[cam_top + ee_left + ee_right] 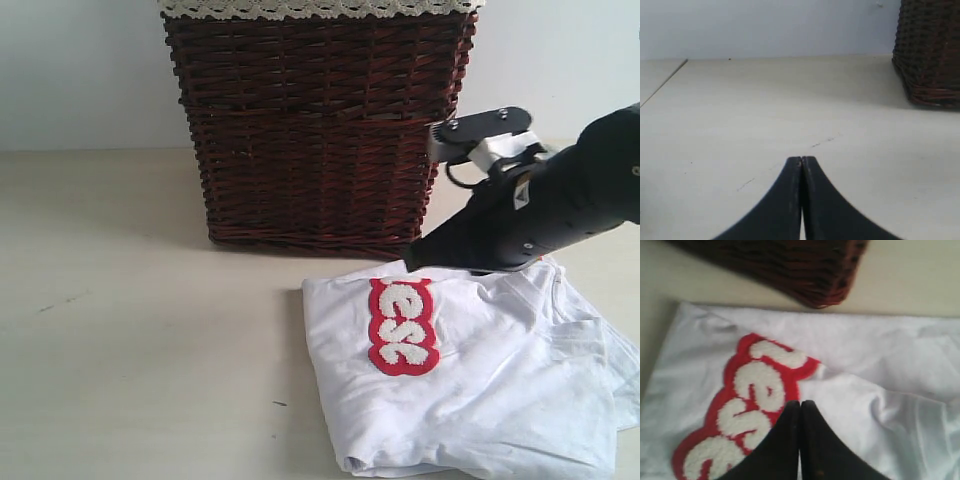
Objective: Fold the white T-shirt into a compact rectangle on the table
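White T-shirt (pixel 480 390) lying on a pale cream worktop (pixel 130 350), towards the right side of the exterior view and just in front of a dark brown wicker basket (pixel 315 130). The shirt is partly folded. Its left edge forms a fairly straight fold, while its right side is rumpled, with loose layers overlapping. A red patch (pixel 402 327) with fuzzy white letters faces up near the left fold and runs from the basket side towards the camera. The basket stands upright at the back of the worktop, with a strip of lace liner (pixel 310 8) showing along its rim.

The black right arm (pixel 545 205) reaches in from the right, slanting down over the far edge of the shirt, close to the basket's front corner. In the right wrist view, the right gripper (pixel 800 405) has its two fingers pressed together. Its tip is above the cloth, at the edge of the red patch.

In the left wrist view, the left gripper (pixel 802 160) is also closed, finger against finger, over a bare stretch of worktop. The basket's corner is well off to one side, and the shirt is out of that view.
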Available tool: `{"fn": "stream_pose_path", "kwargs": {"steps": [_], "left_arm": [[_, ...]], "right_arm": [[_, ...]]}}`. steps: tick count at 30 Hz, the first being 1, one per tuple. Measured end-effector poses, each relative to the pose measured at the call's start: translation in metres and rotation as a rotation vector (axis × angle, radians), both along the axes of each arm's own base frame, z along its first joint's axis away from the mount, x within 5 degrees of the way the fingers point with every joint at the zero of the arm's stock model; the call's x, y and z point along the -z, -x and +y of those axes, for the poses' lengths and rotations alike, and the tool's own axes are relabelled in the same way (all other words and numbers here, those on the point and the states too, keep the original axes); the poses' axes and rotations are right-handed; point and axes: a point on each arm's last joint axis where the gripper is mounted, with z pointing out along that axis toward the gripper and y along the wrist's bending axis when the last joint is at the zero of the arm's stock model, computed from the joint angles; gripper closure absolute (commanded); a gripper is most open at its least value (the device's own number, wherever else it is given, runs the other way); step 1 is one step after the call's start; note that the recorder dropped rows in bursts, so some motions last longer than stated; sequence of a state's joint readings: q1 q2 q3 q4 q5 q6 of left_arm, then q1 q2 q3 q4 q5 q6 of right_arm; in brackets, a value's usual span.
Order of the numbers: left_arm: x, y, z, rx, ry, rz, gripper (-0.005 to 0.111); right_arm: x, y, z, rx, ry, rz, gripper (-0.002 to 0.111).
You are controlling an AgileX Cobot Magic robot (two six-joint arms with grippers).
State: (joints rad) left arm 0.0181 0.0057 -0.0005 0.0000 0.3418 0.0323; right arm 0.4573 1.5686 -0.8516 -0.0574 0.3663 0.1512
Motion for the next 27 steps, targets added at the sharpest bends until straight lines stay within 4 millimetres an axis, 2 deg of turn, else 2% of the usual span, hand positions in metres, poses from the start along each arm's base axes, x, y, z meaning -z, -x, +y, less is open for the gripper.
{"fn": "stream_pose_path", "kwargs": {"steps": [2,6,10,13,15,18,24,27], "left_arm": [[0.0,0.0,0.0,0.0,0.0,0.0,0.106],[0.0,0.0,0.0,0.0,0.0,0.0,0.106],[0.0,0.0,0.0,0.0,0.0,0.0,0.106],[0.0,0.0,0.0,0.0,0.0,0.0,0.106],[0.0,0.0,0.0,0.0,0.0,0.0,0.106],[0.0,0.0,0.0,0.0,0.0,0.0,0.106],[0.0,0.0,0.0,0.0,0.0,0.0,0.106],[0.0,0.0,0.0,0.0,0.0,0.0,0.106]], "right_arm": [[0.0,0.004,0.009,-0.04,0.002,-0.008,0.108],[-0.004,0.004,0.02,0.015,-0.104,-0.028,0.108],[-0.008,0.014,0.045,-0.079,-0.149,-0.075,0.108],[-0.01,0.016,0.051,-0.103,-0.166,-0.103,0.108],[-0.012,0.017,0.05,-0.11,-0.162,-0.106,0.108],[-0.025,0.024,0.046,-0.131,-0.159,-0.139,0.108],[-0.063,0.055,0.023,-0.138,-0.25,-0.31,0.108],[-0.072,0.068,0.013,-0.139,-0.279,-0.358,0.108]]}}
